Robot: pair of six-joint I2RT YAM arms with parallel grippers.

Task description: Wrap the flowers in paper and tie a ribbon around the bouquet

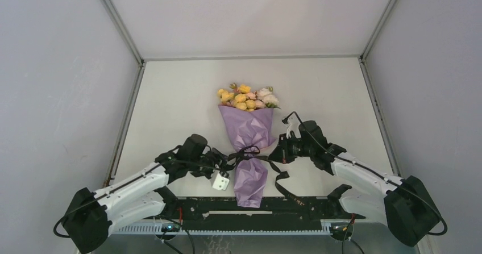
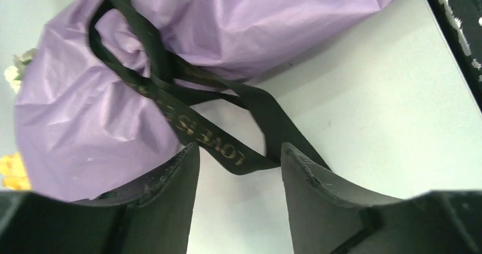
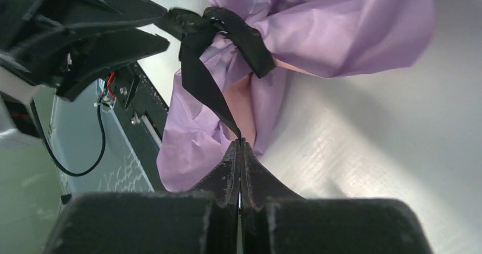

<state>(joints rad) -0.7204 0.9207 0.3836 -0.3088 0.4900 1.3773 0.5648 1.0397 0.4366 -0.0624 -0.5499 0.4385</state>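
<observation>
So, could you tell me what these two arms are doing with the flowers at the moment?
They are tying a black ribbon around a lilac paper bouquet lying on the table. The ribbon already cinches its waist. The right tool is shut on one ribbon end, pulled taut; the left tool stands open, another strand lying loose between its fingers.
</observation>
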